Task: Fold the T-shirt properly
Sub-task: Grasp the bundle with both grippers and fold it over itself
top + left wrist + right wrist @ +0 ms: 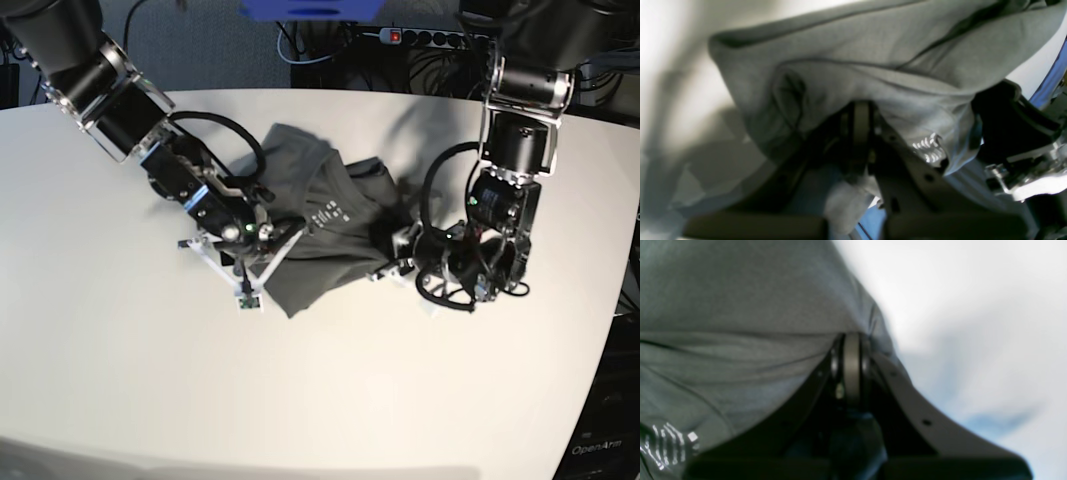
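The dark grey T-shirt [320, 225] lies crumpled and partly folded on the middle of the white table [150, 360], its pale neck label [331, 213] facing up. My right gripper [283, 240], on the base view's left, is shut on the shirt's left edge. In the right wrist view its fingertips [851, 346] pinch a fold of the T-shirt [740, 306]. My left gripper [392, 262], on the base view's right, is shut on the shirt's right edge. In the left wrist view its tips [860, 111] are buried in bunched T-shirt [873, 50] cloth, with the label [927, 150] close beside them.
A power strip [430, 37] and cables lie behind the table's far edge. Black cable loops [445, 285] hang around the left arm's wrist. Dark and metal machine parts [1017, 133] show at the right of the left wrist view. Bare tabletop [973, 323] extends beside the shirt.
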Tool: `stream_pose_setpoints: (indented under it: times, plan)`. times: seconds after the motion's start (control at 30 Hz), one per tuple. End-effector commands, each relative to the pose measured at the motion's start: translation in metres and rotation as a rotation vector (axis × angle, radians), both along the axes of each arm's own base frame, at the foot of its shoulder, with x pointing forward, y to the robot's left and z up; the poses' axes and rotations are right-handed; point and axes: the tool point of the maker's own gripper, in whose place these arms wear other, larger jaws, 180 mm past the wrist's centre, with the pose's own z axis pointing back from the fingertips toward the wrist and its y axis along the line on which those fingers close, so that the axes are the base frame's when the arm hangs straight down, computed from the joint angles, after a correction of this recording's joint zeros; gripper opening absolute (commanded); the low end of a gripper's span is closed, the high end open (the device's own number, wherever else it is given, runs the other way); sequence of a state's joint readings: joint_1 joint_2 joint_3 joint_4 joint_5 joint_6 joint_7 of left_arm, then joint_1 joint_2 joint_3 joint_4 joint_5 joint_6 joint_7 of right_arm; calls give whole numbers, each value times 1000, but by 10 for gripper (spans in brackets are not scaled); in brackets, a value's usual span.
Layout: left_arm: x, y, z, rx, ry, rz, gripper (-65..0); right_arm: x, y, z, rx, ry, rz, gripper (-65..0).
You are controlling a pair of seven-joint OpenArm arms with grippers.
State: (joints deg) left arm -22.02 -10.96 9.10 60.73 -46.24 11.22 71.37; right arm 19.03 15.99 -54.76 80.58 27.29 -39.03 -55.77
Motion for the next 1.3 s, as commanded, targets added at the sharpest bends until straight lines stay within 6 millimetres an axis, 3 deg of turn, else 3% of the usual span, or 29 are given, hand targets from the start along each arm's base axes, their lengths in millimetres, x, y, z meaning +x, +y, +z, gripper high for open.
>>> stream_pose_setpoints:
  times: [0.0, 0.23, 0.3, 0.47, 0.73, 0.87, 1.0, 1.1, 1.27]
  plan:
    - [22, 18, 4, 111, -73, 14, -632, -13, -13, -10, -20, 65, -34, -649]
    - [48, 5, 22, 122, -147, -5, -632, -36, 3, -7, 34, 84, 1, -649]
    - [54, 10, 17, 143, -134, 11, -632, -44, 7, -7, 46, 104, 7, -649]
    - [65, -4, 10, 211, -151, -22, -632, -68, 23, -4, 95, 148, 36, -649]
    - [77, -73, 19, 210, -210, -131, -632, -101, 44, 4, 168, 191, 75, -649]
    - [89, -101, 33, 178, -263, -132, -632, -104, 48, 6, 179, 191, 84, -649]
    - [88, -127, 36, 201, -291, -201, -632, -113, 59, 6, 208, 205, 91, -649]
    - [88, -136, 34, 227, -323, -234, -632, -118, 69, 9, 234, 214, 99, -649]
    - [94, -141, 38, 221, -371, -250, -632, -127, 99, 30, 315, 240, 136, -649]
